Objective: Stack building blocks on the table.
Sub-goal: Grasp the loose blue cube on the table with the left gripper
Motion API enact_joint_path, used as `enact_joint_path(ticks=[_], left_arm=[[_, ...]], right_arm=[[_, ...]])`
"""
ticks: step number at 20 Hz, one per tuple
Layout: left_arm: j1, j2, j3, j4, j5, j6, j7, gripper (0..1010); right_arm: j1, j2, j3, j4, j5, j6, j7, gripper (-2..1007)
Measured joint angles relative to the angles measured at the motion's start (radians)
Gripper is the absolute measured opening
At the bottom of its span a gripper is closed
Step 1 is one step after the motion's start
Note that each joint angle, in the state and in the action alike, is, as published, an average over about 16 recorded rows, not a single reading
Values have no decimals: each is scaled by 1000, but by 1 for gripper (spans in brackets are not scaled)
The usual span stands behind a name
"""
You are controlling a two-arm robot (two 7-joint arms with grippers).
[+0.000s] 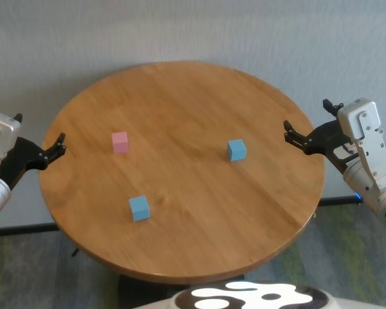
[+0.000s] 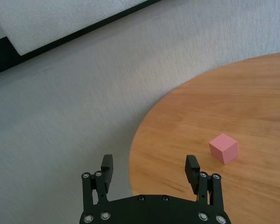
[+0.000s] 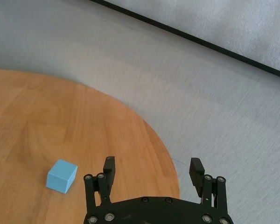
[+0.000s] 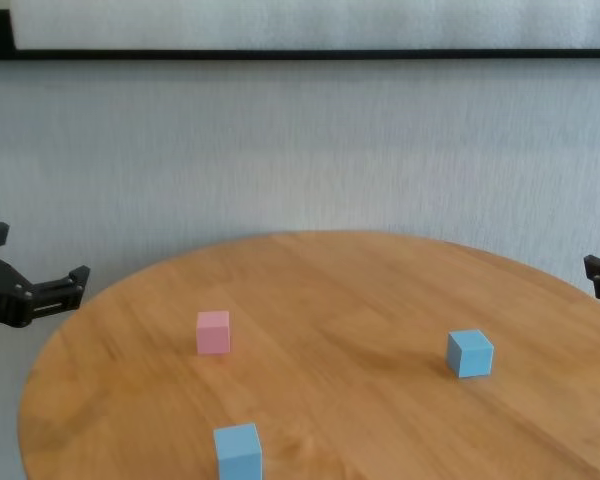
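Note:
Three cubes lie apart on the round wooden table (image 1: 193, 96). The pink block (image 1: 120, 141) is at the left; it also shows in the left wrist view (image 2: 223, 148) and the chest view (image 4: 213, 332). One light blue block (image 1: 237, 150) is at the right and shows in the right wrist view (image 3: 62, 176). The other light blue block (image 1: 139, 208) is near the front. My left gripper (image 1: 56, 146) is open and empty, just off the table's left edge. My right gripper (image 1: 306, 118) is open and empty, at the table's right edge.
A grey wall stands behind the table. The floor shows past the table's rim on both sides. The robot's white and black body (image 1: 244, 297) sits at the near edge.

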Motion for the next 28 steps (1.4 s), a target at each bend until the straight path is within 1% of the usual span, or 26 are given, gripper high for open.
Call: enact_joint_path(ticks=[28], left_arm=[[0, 0, 0, 0, 0, 0, 0, 1000]], right_arm=[[0, 0, 0, 0, 0, 0, 0, 1005]])
